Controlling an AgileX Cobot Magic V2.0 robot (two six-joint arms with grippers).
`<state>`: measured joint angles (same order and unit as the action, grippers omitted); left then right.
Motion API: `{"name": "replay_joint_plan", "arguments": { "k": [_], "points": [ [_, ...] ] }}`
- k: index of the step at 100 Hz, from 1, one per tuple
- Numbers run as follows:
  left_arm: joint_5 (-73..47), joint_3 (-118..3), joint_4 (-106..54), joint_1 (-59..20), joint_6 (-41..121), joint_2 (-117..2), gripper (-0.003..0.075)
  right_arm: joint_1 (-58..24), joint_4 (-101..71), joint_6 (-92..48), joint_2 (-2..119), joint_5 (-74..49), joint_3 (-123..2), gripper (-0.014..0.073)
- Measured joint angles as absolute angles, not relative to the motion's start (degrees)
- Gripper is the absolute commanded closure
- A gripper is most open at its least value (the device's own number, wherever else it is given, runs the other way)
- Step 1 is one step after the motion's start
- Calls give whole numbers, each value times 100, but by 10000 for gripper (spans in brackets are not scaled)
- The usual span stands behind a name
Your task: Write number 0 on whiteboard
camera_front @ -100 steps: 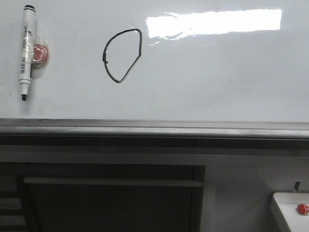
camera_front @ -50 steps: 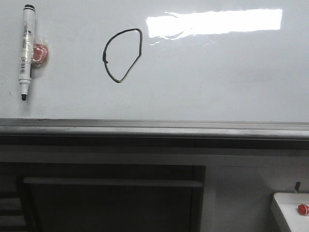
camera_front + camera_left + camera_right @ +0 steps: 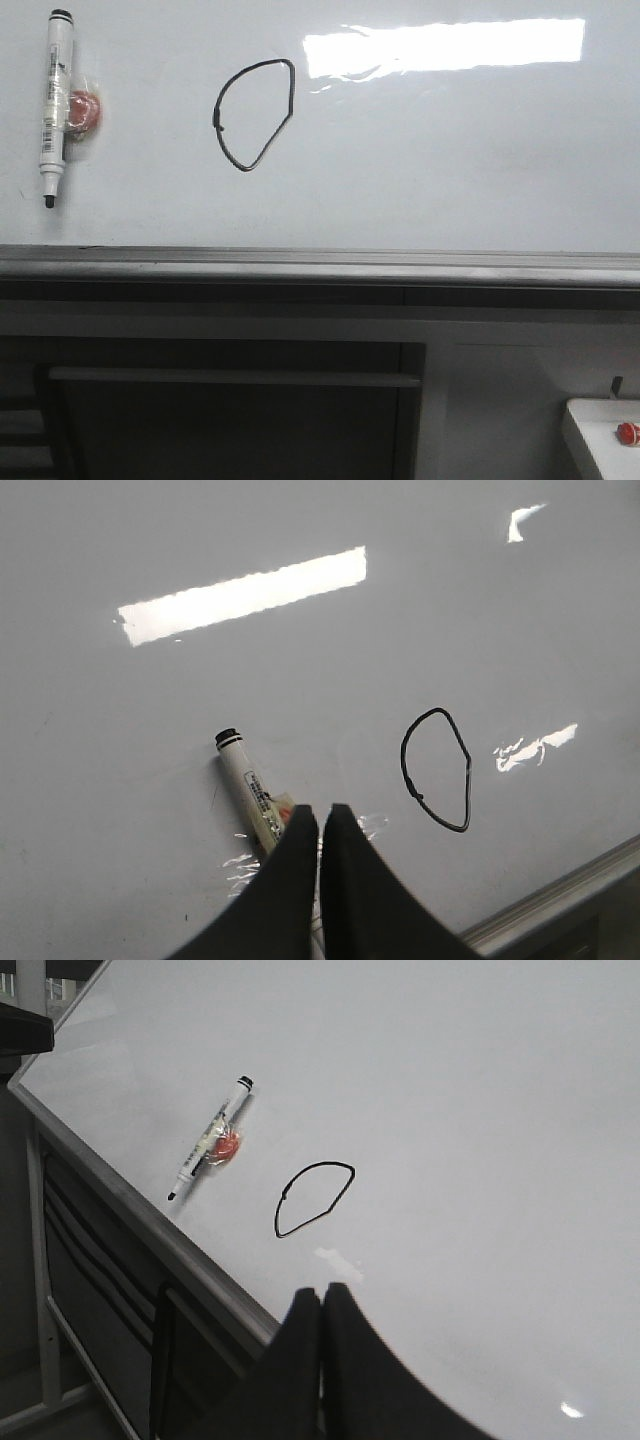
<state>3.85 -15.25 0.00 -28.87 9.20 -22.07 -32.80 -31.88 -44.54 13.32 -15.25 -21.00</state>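
Glossy whiteboard fills the upper front view, grey rail along its lower edge, bright light reflection at upper right. The number 0, a lopsided black loop, sits left of centre. Marker pen lies well left of it, tip down. Left end effector closed, empty. Right end effector closed, empty.

The left gripper was seen with its two dark fingers pressed together, nothing held between them. The right gripper was likewise closed and empty. Neither arm was caught in the front view.
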Motion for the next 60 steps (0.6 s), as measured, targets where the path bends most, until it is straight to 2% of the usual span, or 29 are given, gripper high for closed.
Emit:
{"name": "replay_joint_plan", "arguments": {
  "k": [26, 60],
  "points": [
    [395, -1262, 0, -2714, 926, -1904, 741, -3280, -3188, -4454, 1332, -1525, -2100, 649],
    [-42, -433, 98, -810, 926, -429, 741, -3280, -3188, -4454, 1332, -1525, -2100, 649]
  ]
}}
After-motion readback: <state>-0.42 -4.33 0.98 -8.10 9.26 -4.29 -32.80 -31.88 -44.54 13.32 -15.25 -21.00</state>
